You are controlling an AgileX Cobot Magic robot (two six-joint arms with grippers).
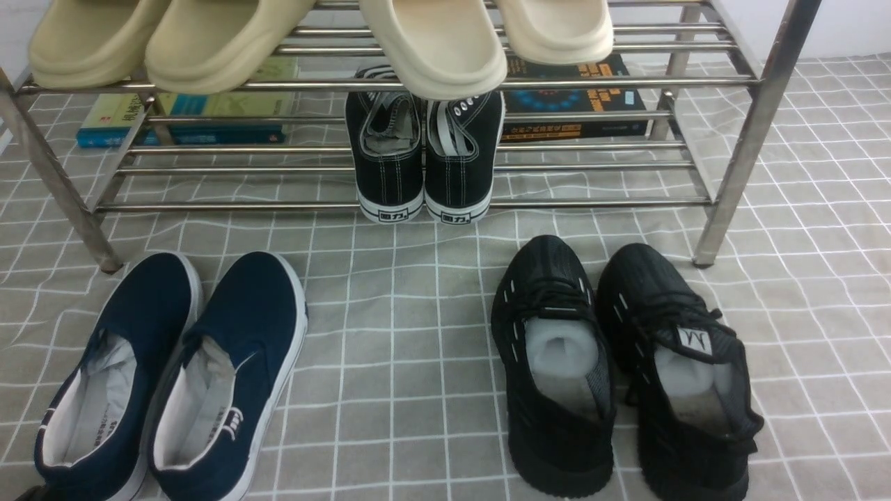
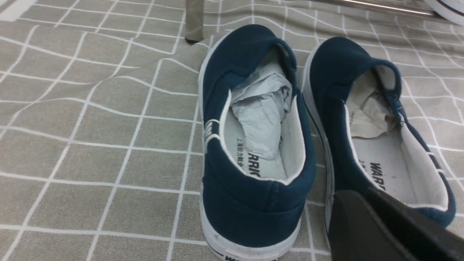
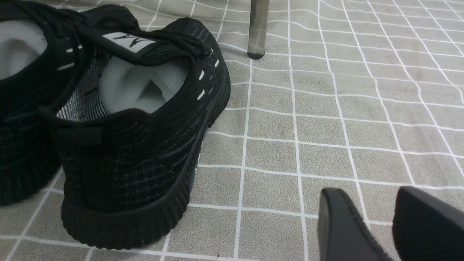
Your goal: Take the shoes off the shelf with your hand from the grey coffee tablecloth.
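Note:
The navy blue slip-on shoes (image 1: 174,362) stand side by side on the grey coffee tablecloth (image 1: 418,313), in front of the left end of the steel shelf (image 1: 592,203). In the left wrist view both shoes (image 2: 253,203) show crumpled paper stuffing and "WARRIOR" insoles. My left gripper (image 2: 357,197) is shut and empty, just behind the heel of one navy shoe (image 2: 337,69). My right gripper (image 3: 369,197) is open and empty above bare cloth, beside the all-black trainers (image 3: 137,145). Neither gripper shows in the front view.
Black lace-up sneakers (image 1: 424,153) sit on the shelf's lower tier. Beige slippers (image 1: 209,42) lie on the top tier. Books (image 1: 578,97) lie behind. All-black trainers (image 1: 557,362) stand on the cloth at right. Shelf legs (image 2: 194,21) (image 3: 258,29) stand near each gripper.

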